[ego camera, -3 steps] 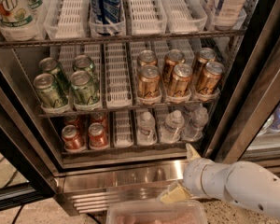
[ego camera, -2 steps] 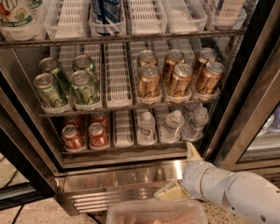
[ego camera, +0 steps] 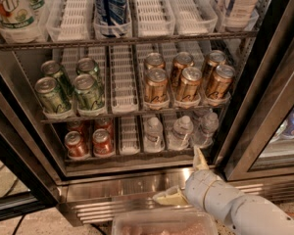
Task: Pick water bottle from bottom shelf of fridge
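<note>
Fridge (ego camera: 112,192) of stainless steel, door open, drinks lined up in lanes to face forward. A small clear plastic water bottle (ego camera: 180,131) stands on the metal bottom shelf (ego camera: 129,137), right of red cans (ego camera: 102,142). Just below, the pale robot hand (ego camera: 186,177) hovers, fingers (ego camera: 200,158) spread apart, seemingly ready to reach in.

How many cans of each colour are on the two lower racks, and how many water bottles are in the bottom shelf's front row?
Green cans: 4
Gold cans: 6
Red cans: 4
Water bottles, front row: 3
Total: 17
The gripper, open, hangs just below the bottom shelf, under the right-hand bottle.
</note>
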Available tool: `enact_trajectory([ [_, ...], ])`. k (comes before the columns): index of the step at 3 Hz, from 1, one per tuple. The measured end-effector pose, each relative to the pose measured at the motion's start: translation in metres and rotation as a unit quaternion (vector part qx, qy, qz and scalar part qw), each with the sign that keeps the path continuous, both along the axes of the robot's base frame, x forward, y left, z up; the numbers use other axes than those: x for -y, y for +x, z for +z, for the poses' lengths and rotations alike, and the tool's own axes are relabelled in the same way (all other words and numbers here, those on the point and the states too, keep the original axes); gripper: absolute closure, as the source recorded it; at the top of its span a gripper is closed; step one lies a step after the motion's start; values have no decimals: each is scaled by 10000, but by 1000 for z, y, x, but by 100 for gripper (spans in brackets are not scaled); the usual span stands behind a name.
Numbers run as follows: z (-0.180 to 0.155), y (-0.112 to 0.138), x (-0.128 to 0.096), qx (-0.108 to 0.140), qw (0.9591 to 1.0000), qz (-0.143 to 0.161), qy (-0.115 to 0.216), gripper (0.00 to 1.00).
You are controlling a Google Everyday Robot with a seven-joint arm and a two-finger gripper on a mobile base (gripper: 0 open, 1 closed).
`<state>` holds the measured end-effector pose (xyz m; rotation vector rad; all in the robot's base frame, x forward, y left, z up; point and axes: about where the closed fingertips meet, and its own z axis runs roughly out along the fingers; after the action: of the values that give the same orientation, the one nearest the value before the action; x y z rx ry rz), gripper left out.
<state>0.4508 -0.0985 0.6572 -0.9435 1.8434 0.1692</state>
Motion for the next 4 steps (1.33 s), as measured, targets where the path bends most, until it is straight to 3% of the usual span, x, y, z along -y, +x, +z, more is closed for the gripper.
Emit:
enact_trajectory([
  [1, 4, 5, -12, 72, 9997, -42, 219, 0],
  [2, 4, 5, -12, 72, 9997, -42, 219, 0],
  [4, -5, 24, -6, 449, 9983, -322, 164, 0],
])
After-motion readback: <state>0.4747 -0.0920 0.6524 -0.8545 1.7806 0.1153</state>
